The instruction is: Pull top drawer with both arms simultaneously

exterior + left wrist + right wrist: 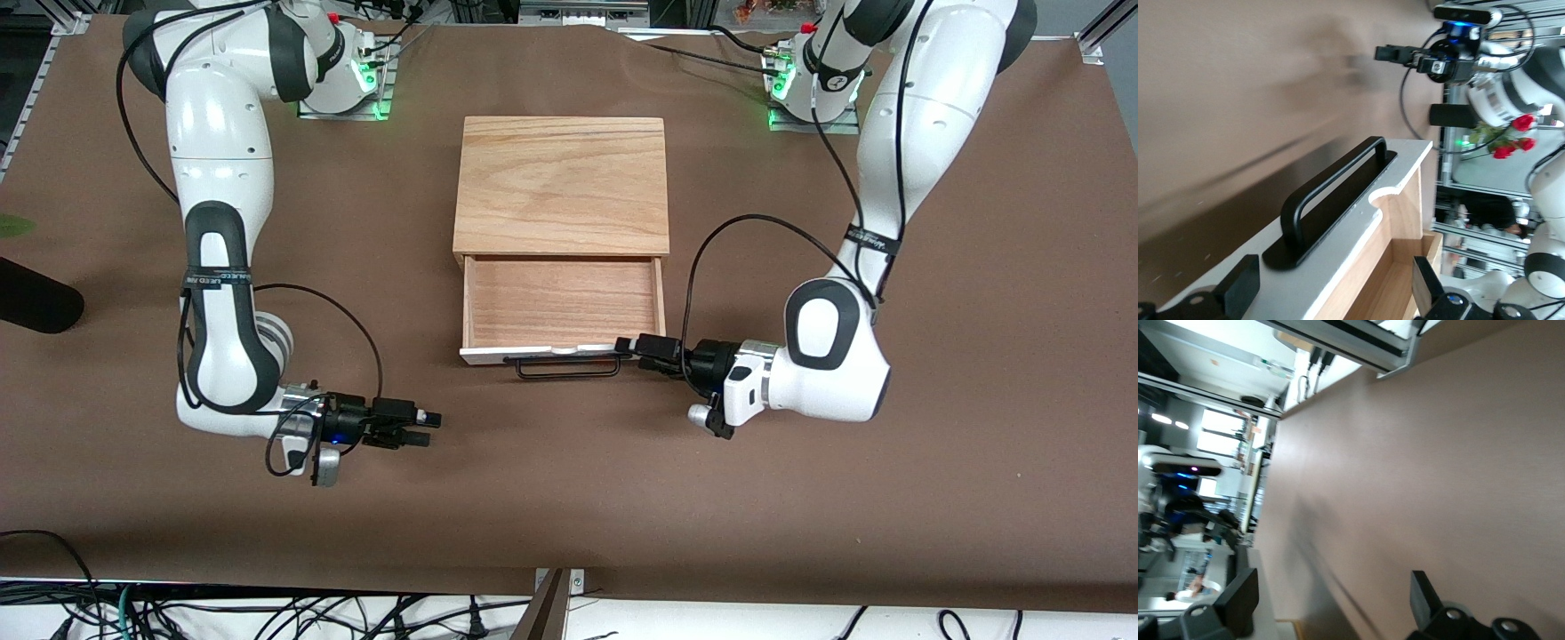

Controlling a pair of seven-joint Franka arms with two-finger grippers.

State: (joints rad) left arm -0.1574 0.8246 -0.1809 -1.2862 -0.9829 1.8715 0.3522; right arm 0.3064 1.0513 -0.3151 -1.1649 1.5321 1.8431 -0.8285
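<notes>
The top drawer [562, 302] stands pulled out of the wooden box [562, 182], toward the front camera. Its white front panel [533, 355] carries a black wire loop handle [569, 366]. My left gripper [627, 345] is open at the panel's end toward the left arm. In the left wrist view its fingers [1241, 283] straddle the panel [1338, 247], one outside it and one inside the drawer, with the handle [1331, 193] close by. My right gripper [427, 428] is open and empty above the table, apart from the drawer, toward the right arm's end; it also shows in its wrist view [1331, 600].
The brown table cloth [569, 498] runs wide around the box. A black rounded object [36, 302] lies at the table's edge toward the right arm's end. Both arm bases stand by the box's back corners. Cables hang below the table's front edge.
</notes>
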